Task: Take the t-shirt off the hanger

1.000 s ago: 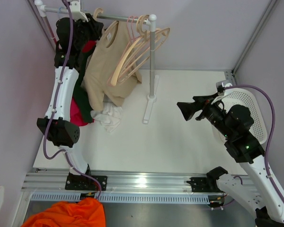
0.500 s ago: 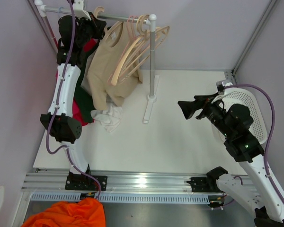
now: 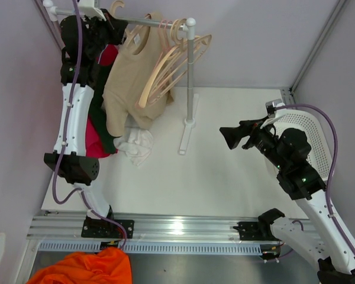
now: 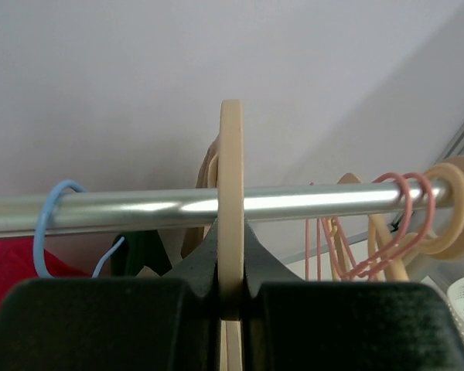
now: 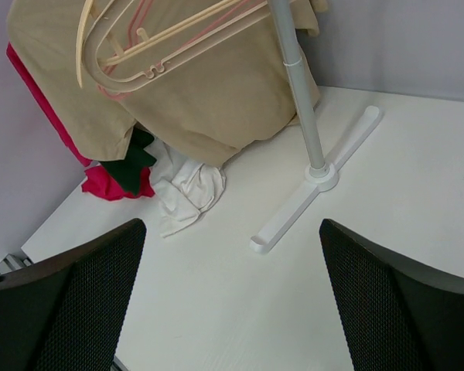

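A tan t-shirt (image 3: 130, 77) hangs on a cream hanger whose hook (image 4: 231, 178) loops over the silver rail (image 4: 317, 201). High at the back left, my left gripper (image 3: 109, 26) is shut on that hook just below the rail, both black pads pressed to its sides (image 4: 231, 267). The right wrist view shows the t-shirt (image 5: 216, 100) draped down to the table behind several bare hangers. Far off on the right, my right gripper (image 3: 228, 137) hovers over the table, open and empty (image 5: 230, 228).
The rail's white post (image 3: 191, 77) stands on a foot (image 3: 185, 133) mid-table. Bare cream and pink hangers (image 3: 171, 59) hang by the post. A white garment (image 3: 136, 145) and red and green clothes (image 3: 97, 139) lie at the left. A white basket (image 3: 310, 133) sits at the right.
My left gripper has risen up and left to the rail and shut on the hanger hook. The t-shirt shifted slightly with it. The right arm barely moved.
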